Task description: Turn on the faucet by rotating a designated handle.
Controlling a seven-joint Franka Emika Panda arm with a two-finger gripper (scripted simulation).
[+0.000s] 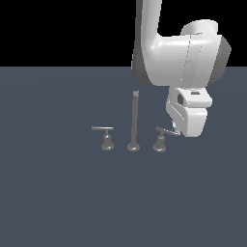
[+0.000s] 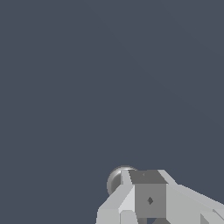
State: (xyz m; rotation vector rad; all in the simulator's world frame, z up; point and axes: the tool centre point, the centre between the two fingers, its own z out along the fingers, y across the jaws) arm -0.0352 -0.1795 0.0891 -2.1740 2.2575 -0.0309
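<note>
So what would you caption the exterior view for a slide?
White robot arm's tool at the angled lever of the small grey metal handle, beside the tall thin grey spout.

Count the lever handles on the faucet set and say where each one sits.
2. One handle stands at the exterior view's left of the tall spout, its bar level. The other handle stands at the spout's right, bar angled, beside the gripper. None looks hidden.

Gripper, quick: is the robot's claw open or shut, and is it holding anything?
Gripper: at the handle bar's end; open or shut cannot be told.
</note>
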